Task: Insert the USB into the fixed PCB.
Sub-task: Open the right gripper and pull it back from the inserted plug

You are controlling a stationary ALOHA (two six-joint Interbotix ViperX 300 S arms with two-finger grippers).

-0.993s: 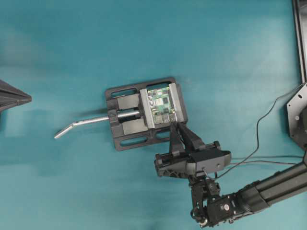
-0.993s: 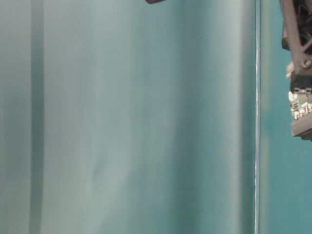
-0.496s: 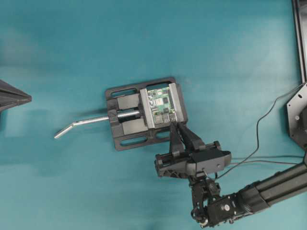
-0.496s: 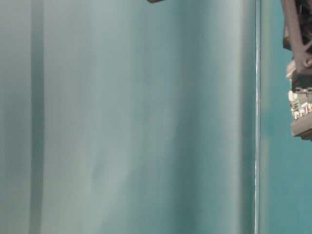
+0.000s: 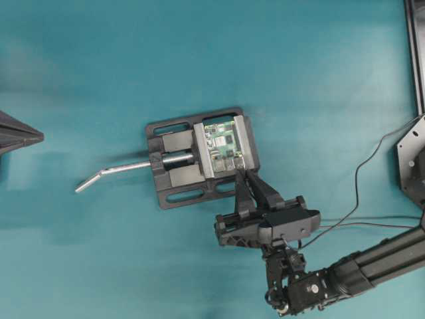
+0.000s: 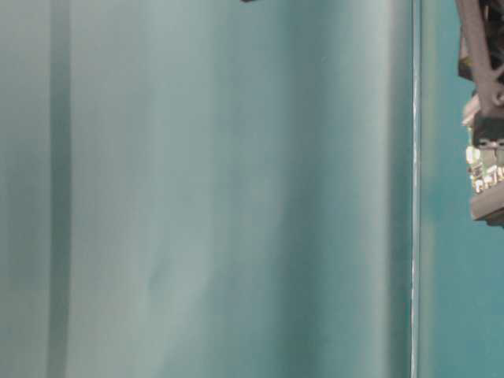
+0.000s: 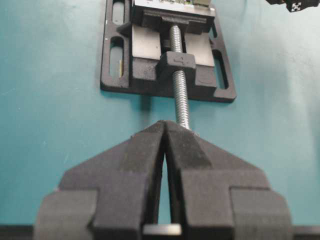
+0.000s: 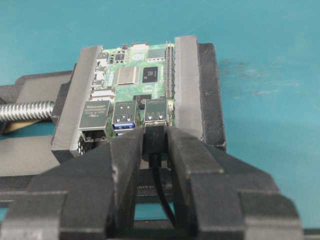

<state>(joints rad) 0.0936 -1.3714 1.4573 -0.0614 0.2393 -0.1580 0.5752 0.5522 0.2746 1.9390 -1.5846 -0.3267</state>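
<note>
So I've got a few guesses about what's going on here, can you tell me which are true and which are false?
1. The green board is clamped in a black vise. True.
2. The right arm's jaws grip a dark plug right at the board's ports. True.
3. The left arm's jaws hold the vise's silver handle. False: they are shut on nothing, short of it.
4. The plug has no cable. False: a black cable trails from it.

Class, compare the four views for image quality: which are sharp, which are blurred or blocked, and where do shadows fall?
Overhead view: evenly lit and sharp, soft shadow under the vise. Table-level view: mostly a blurred teal surface; the fixed PCB is cropped at the right edge. Right wrist view: board crisp, the right gripper fingers out of focus around the USB. Left wrist view: the left gripper looms dark and soft.
</note>
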